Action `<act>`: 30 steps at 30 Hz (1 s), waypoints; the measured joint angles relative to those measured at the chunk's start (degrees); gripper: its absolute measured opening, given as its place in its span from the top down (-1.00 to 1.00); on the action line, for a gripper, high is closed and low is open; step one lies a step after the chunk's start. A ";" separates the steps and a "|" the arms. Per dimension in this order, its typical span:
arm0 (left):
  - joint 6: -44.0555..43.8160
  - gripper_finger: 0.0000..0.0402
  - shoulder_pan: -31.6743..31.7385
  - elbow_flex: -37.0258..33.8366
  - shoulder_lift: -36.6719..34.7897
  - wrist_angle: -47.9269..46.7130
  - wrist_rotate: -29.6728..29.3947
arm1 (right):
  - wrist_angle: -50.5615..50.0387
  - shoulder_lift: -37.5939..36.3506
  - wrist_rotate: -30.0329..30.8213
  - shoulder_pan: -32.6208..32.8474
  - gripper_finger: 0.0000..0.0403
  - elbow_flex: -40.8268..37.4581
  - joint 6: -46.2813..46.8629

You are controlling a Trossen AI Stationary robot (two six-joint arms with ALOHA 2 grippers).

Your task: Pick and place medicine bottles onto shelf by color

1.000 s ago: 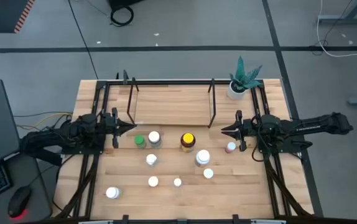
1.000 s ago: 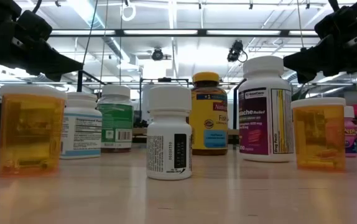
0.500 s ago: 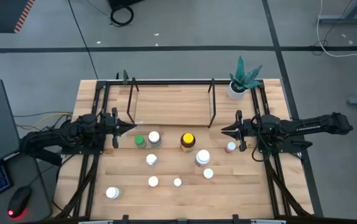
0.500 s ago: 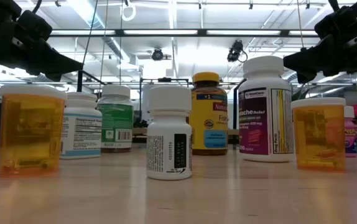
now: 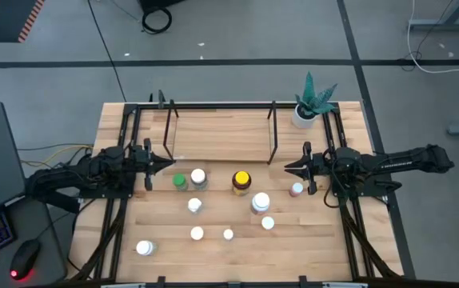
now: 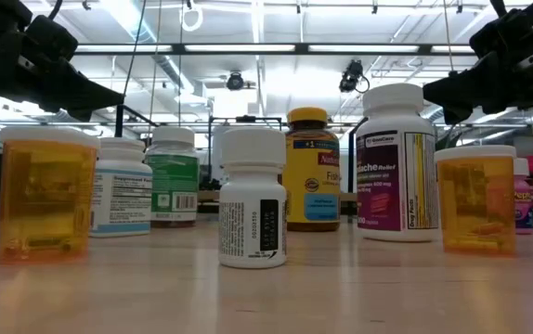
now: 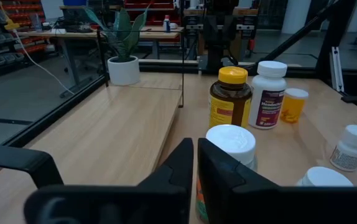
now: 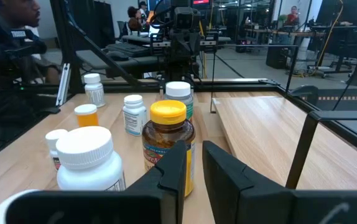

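Left gripper (image 5: 168, 162) hangs at the left side of the surface (image 5: 317, 248), jaws closed to a thin slit, empty. Right gripper (image 5: 287, 167) sits opposite at the right side, jaws slightly parted, also empty.

Shelf (image 5: 221, 134) lies along the far edge between the two grippers; its board is bare. Plant pot (image 5: 303, 114) stands at its right end.

Bottles stand in a loose group in front of the shelf: green-capped bottle (image 5: 180, 182) nearest the left gripper, yellow-capped bottle (image 5: 241, 182) in the middle, pink bottle (image 5: 296, 190) just beside the right gripper. The white-capped ones spread toward the near edge, probably with gaps between them.

No change from the earlier frames: arms and bottles have not shifted.
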 joint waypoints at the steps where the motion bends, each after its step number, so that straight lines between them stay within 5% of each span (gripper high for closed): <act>1: 0.00 0.83 -0.02 0.02 -0.02 -0.02 0.01 | -0.02 -0.01 0.00 0.01 0.69 0.00 0.00; 30: 0.00 0.86 0.00 0.00 0.00 -0.02 0.01 | -0.02 -0.01 0.00 0.01 0.69 0.00 0.00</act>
